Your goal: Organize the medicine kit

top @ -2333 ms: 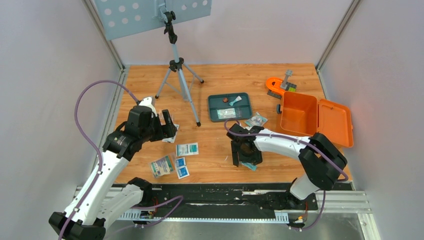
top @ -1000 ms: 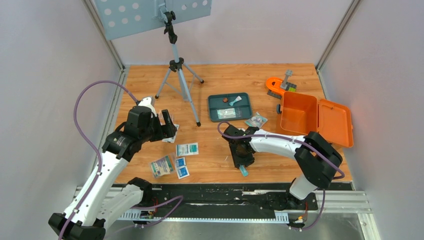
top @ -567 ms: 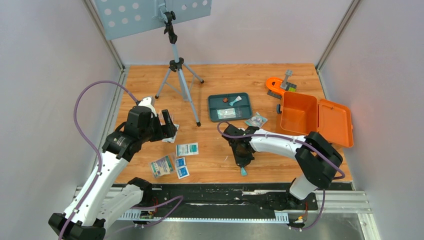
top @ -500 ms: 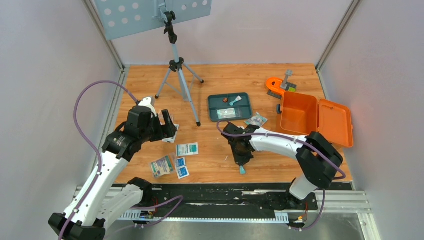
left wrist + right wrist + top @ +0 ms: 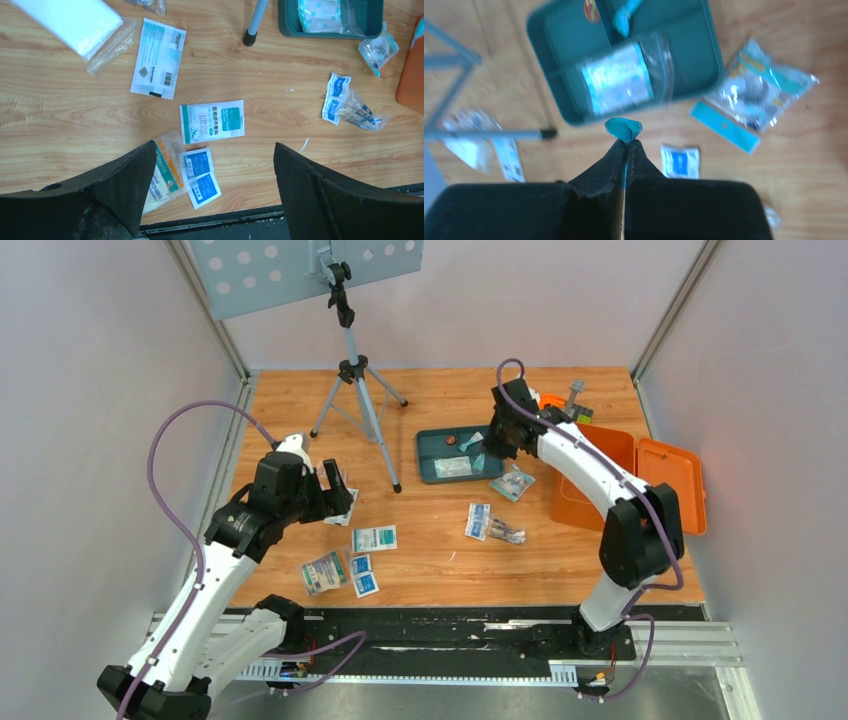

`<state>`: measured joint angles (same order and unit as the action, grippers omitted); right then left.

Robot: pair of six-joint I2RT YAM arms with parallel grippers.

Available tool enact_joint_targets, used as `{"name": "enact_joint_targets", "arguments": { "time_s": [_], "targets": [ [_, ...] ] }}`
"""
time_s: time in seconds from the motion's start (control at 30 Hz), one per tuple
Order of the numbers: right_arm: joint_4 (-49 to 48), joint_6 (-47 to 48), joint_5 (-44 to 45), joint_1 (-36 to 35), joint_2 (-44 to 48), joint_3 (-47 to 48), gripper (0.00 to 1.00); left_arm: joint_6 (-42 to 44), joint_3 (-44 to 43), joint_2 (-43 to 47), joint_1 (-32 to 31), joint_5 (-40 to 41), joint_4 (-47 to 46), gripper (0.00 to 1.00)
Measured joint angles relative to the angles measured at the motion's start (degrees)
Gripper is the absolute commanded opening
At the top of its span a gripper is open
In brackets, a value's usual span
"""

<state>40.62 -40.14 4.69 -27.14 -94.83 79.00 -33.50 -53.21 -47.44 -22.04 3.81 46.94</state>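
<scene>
Right gripper (image 5: 625, 145) is pinching a small teal plastic sachet (image 5: 623, 128), jaws tight on it, hanging at the edge of the dark green compartment tray (image 5: 544, 30) (wrist view blurred). Left gripper (image 5: 214, 150) is hovering spread wide above white-and-teal paper packets (image 5: 212, 121) on the wooden table (image 5: 75, 125)

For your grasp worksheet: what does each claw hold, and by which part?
Right claw pinches a small teal sachet by one end; left claw is open, holding nothing.

wood-grain table (image 5: 440, 570), glossy sachet (image 5: 212, 121), matt plastic tray (image 5: 436, 447)
</scene>
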Motion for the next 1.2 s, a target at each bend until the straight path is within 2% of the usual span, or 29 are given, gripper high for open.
{"name": "enact_joint_targets", "arguments": {
  "time_s": [0.27,0.53,0.8,0.87,0.97,1.03,1.2],
  "targets": [
    [-3.78,-13.53,1.88,4.63,-16.46,14.73,0.0,0.24,-0.11,0.09,0.0,0.81,0.48,0.95],
    [-4.22,-26.64,4.9,5.55,-23.15,17.42,0.0,0.31,-0.13,0.85,0.0,1.36,1.49,0.95],
    [-4.61,-33.55,5.35,6.62,-27.74,19.82,0.03,0.46,-0.22,0.96,0.0,1.86,1.97,0.95],
    [-4.59,-34.75,5.35,6.78,-28.33,20.06,0.09,0.48,-0.24,0.98,0.0,1.9,1.97,0.95],
    [-4.59,-36.33,5.29,6.99,-28.92,20.48,0.33,0.48,-0.37,1.01,0.0,2.1,1.97,0.95],
    [-4.59,-36.94,5.2,7.08,-29.35,21.05,0.41,0.48,-0.37,1.01,0.0,2.27,1.97,0.95],
    [-4.94,-36.59,4.7,7.08,-29.79,21.88,0.43,0.57,-0.44,1.01,0.0,2.34,1.99,0.95]
  ]
}}
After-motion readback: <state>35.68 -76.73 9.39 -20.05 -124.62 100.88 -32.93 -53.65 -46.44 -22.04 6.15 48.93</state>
